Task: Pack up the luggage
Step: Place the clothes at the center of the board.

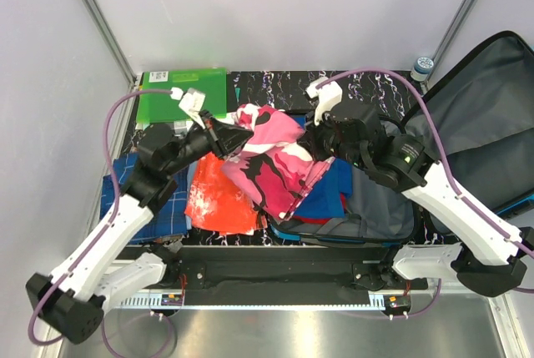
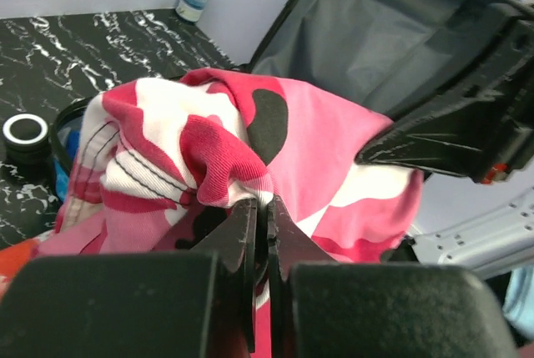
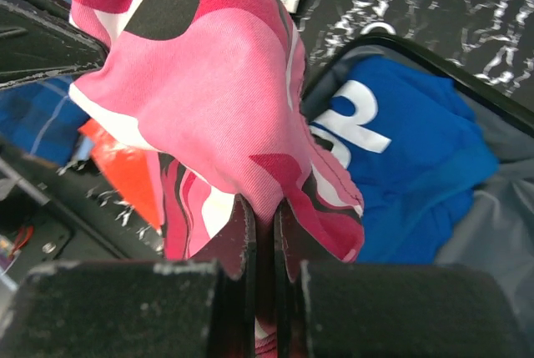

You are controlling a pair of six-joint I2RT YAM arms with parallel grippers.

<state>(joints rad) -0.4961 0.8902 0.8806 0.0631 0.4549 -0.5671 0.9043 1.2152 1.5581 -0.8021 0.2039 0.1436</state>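
The luggage (image 1: 392,208) lies open at the right, its grey-lined lid (image 1: 484,108) raised. A blue garment with white print (image 1: 334,195) lies inside it, also in the right wrist view (image 3: 400,158). A pink, white and black camouflage garment (image 1: 271,153) hangs in the air between both arms, over the luggage's left edge. My left gripper (image 1: 225,143) is shut on its left side (image 2: 217,158). My right gripper (image 1: 313,137) is shut on its right side (image 3: 209,99).
A green folder (image 1: 171,91) lies at the back left. An orange garment (image 1: 219,195) and a blue plaid cloth (image 1: 163,199) lie left of the luggage. A small bottle (image 1: 424,66) stands at the back. A black-and-white roll (image 2: 27,131) lies on the marbled table.
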